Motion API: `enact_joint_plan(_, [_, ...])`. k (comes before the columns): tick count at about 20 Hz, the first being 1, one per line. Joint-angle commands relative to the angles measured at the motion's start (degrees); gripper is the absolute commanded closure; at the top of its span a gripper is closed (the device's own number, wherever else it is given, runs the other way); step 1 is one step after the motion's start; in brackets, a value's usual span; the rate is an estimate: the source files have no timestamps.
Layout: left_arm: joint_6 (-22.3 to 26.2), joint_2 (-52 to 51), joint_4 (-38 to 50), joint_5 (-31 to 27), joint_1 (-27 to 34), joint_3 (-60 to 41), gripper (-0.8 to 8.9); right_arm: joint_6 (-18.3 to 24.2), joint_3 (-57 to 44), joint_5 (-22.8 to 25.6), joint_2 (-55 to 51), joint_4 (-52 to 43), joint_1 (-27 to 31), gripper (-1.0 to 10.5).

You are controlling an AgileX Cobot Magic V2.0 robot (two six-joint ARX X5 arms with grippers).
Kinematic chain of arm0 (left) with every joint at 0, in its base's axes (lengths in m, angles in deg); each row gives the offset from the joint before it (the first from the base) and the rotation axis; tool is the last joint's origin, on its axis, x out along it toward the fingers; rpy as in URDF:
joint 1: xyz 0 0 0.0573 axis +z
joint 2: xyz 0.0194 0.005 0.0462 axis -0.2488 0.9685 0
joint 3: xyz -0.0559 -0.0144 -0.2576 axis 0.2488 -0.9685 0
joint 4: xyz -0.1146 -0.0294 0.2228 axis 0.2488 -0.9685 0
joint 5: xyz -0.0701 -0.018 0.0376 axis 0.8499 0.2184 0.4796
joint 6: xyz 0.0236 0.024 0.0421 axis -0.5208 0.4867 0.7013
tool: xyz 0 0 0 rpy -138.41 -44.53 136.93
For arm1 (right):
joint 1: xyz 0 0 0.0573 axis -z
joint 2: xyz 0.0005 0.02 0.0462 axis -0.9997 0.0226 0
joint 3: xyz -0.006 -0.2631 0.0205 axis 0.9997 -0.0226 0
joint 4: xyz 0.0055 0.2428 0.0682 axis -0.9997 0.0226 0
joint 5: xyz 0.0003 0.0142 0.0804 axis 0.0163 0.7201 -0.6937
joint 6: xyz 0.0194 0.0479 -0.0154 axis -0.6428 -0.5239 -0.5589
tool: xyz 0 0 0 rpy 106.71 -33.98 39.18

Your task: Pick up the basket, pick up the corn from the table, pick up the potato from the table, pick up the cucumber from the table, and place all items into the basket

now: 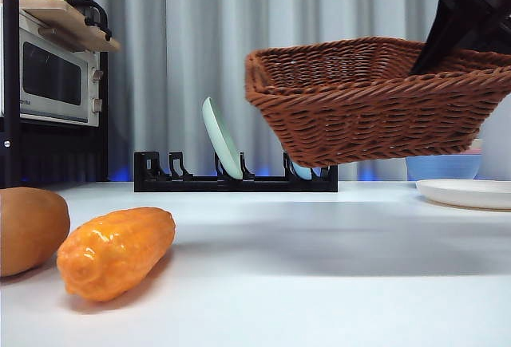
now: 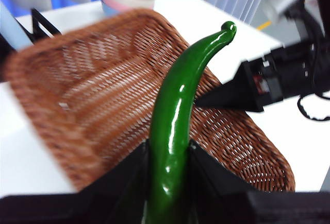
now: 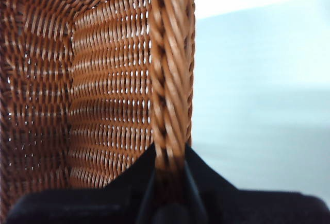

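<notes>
Taking the basket (image 1: 375, 104) as the marker: far to its left and below, the potato (image 1: 30, 229) lies on the table (image 1: 319, 267), touching the corn (image 1: 116, 251) just beside it. Behind, below the basket's left end, a black dish rack (image 1: 231, 178) holds a pale plate. Above the basket's open top, the left gripper (image 2: 169, 167) pinches the cucumber (image 2: 178, 116). The basket hangs tilted off the table, its right rim clamped by the right gripper (image 3: 169, 157).

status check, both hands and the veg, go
Left hand shut on cucumber, above basket. Right hand shut on basket rim, basket off table. Corn, potato on table. Nothing in the way.
</notes>
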Motion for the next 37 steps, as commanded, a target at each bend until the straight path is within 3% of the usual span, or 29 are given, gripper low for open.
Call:
enact_joint_plan(1, [-0.37, 3.39, 1.88, -1.90, -2.29, -0.33, 8.21, -1.09, 0.20, -0.57, 0.00, -1.16, -1.01, 9.6])
enact_joint_plan(6, [-0.35, 10.23, 2.62, -1.90, -4.20, -0.33, 8.10, -2.54, 0.20, -3.87, -0.02, -1.14, -1.42, 9.6])
enact_joint_plan(7, [-0.37, 11.28, 2.10, -1.75, -4.20, -0.33, 7.61, -2.51, 0.20, -4.35, -0.02, -1.14, -1.42, 9.6])
enact_joint_plan(10, [-0.37, 12.28, 0.70, -1.77, -4.20, -0.33, 3.92, -2.54, 0.20, -5.01, -0.02, -1.09, -1.42, 9.6])
enact_joint_plan(11, [-0.37, 12.28, 0.68, -1.75, -4.20, -0.33, 3.29, -2.54, 0.20, -5.01, -0.02, -1.09, -1.42, 9.6])
enact_joint_plan(18, [0.42, 6.95, -2.40, -1.75, -4.17, 2.21, 3.28, -2.51, 0.20, -4.81, -0.02, -1.14, -1.42, 9.6])
enact_joint_plan(25, [3.34, -5.95, -23.52, -2.08, -4.17, 10.93, 3.28, -2.47, 0.20, -4.57, -0.02, -1.29, -1.27, 9.6])
enact_joint_plan(28, [3.26, -9.20, -37.66, -8.02, -4.17, 10.93, 3.45, -2.29, 0.20, -4.59, -0.02, -1.27, -1.27, 9.6])
enact_joint_plan(30, [0.92, -9.22, -48.50, -14.29, -4.17, 10.56, 3.45, -2.32, 0.20, -4.59, -0.02, -1.27, -1.27, 9.6])
enact_joint_plan(32, [-2.67, -9.25, -53.44, -19.34, -4.20, 8.24, 3.45, -2.29, 0.20, -4.59, -0.02, -1.27, -1.27, 9.6])
enact_joint_plan(37, [-8.83, -9.25, -52.09, -21.03, -2.14, -1.99, 3.45, -1.86, 0.20, -4.59, -0.02, -1.27, -1.27, 9.6])
